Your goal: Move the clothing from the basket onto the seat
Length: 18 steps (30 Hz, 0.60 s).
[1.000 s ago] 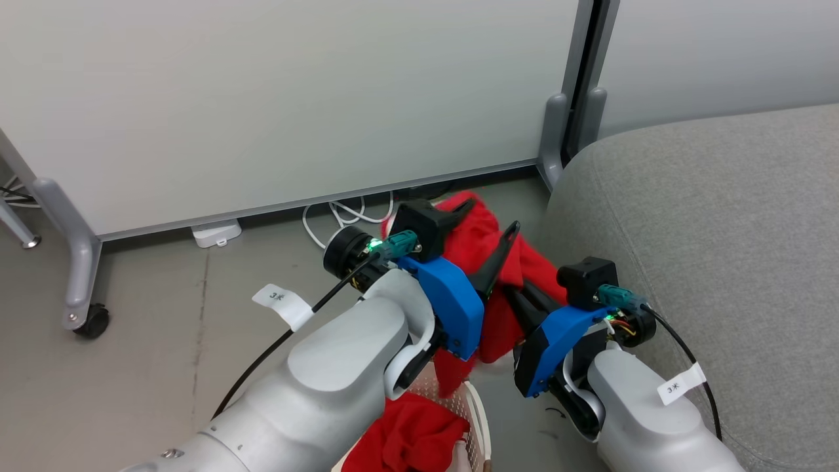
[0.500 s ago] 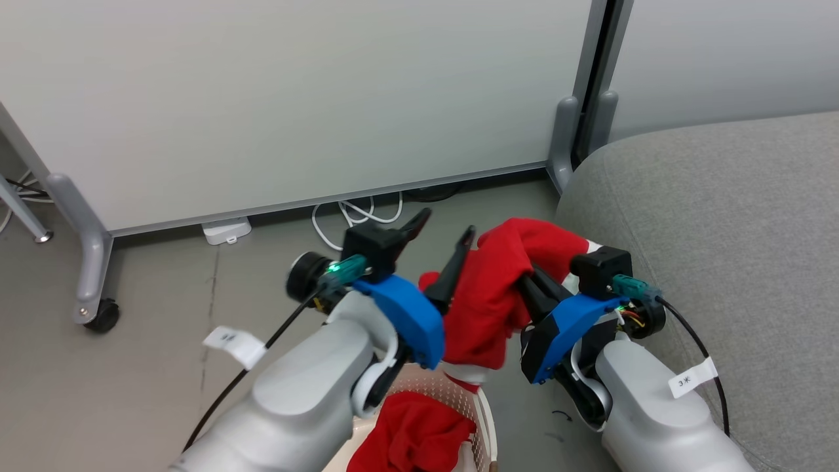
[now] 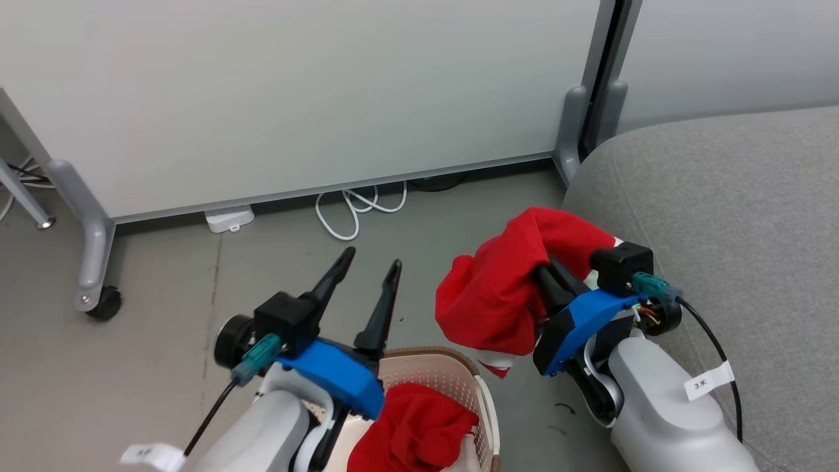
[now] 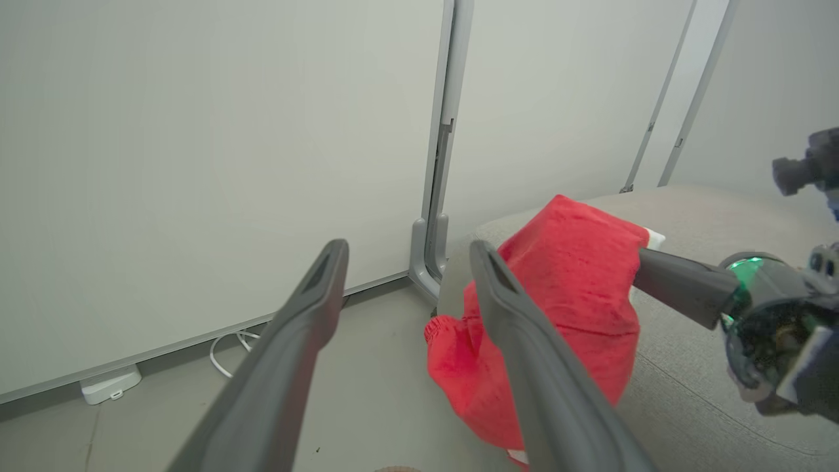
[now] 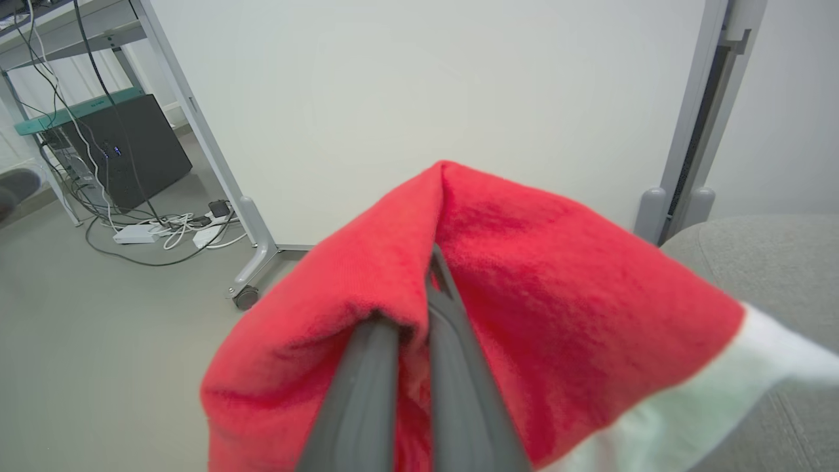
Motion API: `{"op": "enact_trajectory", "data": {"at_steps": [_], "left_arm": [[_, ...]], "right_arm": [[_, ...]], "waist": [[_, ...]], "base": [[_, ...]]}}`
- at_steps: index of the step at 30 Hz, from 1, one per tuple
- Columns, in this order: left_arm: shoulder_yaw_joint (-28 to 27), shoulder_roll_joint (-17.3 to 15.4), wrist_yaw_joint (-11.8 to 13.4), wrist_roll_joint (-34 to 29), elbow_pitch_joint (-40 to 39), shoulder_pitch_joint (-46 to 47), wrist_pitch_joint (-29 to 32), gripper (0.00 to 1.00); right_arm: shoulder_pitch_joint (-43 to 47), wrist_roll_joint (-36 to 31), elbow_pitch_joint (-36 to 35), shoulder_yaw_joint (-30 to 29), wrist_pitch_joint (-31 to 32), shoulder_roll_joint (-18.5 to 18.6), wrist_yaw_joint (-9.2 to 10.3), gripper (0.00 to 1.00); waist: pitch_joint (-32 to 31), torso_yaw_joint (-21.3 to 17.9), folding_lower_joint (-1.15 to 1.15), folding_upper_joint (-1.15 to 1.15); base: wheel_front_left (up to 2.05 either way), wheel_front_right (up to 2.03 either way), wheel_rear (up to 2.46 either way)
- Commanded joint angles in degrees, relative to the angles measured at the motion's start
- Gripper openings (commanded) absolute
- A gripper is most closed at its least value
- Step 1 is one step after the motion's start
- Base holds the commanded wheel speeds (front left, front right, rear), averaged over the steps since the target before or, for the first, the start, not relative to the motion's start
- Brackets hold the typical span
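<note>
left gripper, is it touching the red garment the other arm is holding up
Apart. The head view shows bare floor between the open left gripper and the red garment.

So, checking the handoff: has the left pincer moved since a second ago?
Yes. Against the white cable, the left pincer has moved left and back toward the basket, off the red garment.

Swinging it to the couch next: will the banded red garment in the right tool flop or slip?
Likely floppy: the red garment drapes in loose folds over the right tool. Probably light, hanging from one pinch without pulling taut. Its white band trails low, so it may snag the couch edge.
</note>
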<state>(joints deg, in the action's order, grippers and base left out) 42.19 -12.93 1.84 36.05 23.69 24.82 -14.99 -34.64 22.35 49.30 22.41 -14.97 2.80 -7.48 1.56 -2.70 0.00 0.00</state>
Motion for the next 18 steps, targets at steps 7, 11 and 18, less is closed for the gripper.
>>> {"op": "enact_trajectory", "data": {"at_steps": [7, 11, 18], "left_arm": [[-11.0, -0.3, -1.8, -9.3, -7.6, -10.9, -0.3, 1.00], [-16.2, 0.2, -4.0, -12.8, -9.5, -16.3, -0.3, 1.00], [-22.5, 2.5, -6.7, -17.2, -9.7, -20.9, -0.3, 1.00]], "right_arm": [[1.4, -0.9, -1.4, -0.8, -0.3, 0.2, -0.03, 0.00], [1.8, -1.2, -1.6, -1.2, -0.3, 0.2, -0.03, 0.00], [2.0, -1.9, -2.1, -2.4, -0.3, 0.2, -0.03, 0.00]], "waist": [[0.2, -1.3, 0.00, 0.00], [0.4, -2.1, 0.00, 0.00], [0.7, -3.2, 0.00, 0.00]], "base": [[0.00, 0.00, 0.00], [0.00, 0.00, 0.00], [0.00, 0.00, 0.00]]}}
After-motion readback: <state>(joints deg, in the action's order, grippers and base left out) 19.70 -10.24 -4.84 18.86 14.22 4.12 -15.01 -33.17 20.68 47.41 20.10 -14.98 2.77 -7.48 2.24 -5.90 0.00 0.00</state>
